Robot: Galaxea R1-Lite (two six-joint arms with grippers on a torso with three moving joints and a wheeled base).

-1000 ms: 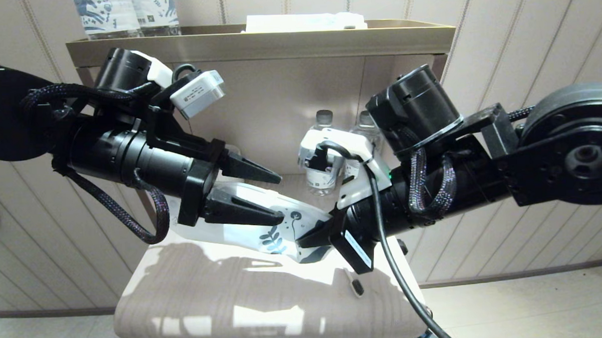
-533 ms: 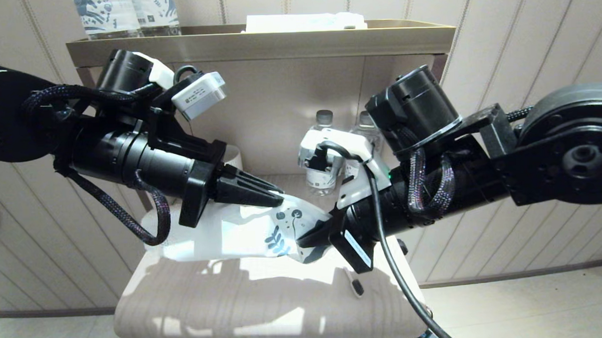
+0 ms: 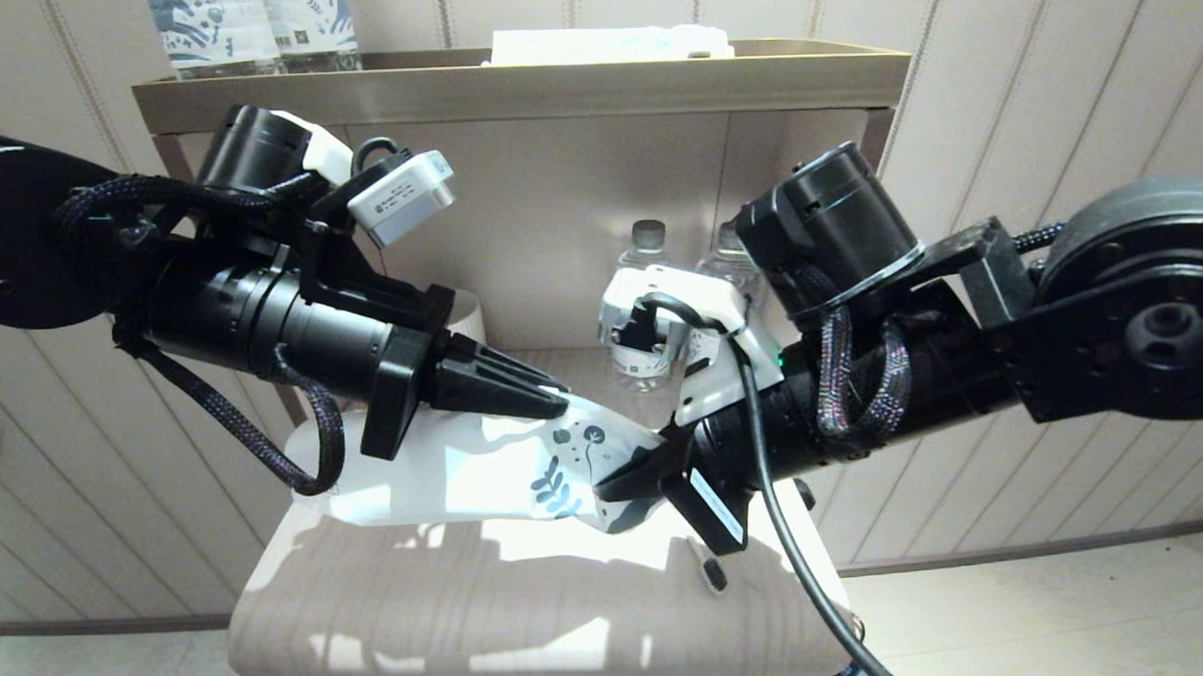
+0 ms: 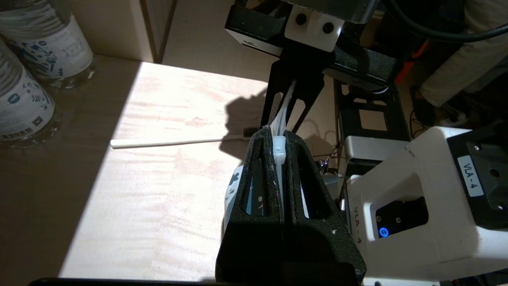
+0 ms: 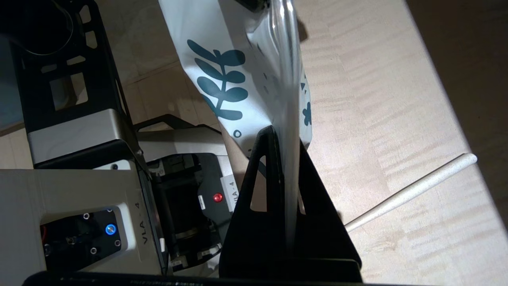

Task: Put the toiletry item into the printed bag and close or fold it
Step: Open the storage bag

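From the head view you have both hands meeting over the middle of the bench (image 3: 371, 626): the left hand (image 3: 554, 402) is pressed together on the top edge of the printed bag (image 3: 486, 467), and the right hand (image 3: 617, 483) pinches the same bag at its leaf-printed right end, so the pouch hangs stretched between them above the surface. The toiletry item (image 3: 712, 571) lies on the bench near its right front edge, just below the right hand and not inside the bag. Two water bottles (image 3: 645, 306) stand at the far side under the shelf (image 3: 512, 81), leaving open bench in front and to the left. In the left wrist view your left hand (image 4: 279, 141) grips a thin fold of the bag (image 4: 282, 115), with the white stick (image 4: 174, 142) lying flat beyond the fingertips and bottles (image 4: 43, 43) well apart from it. In the right wrist view the right hand (image 5: 283, 137) clamps the bag's (image 5: 222, 75) edge; the stick's handle (image 5: 416, 188) lies near the bench's shadowed edge.
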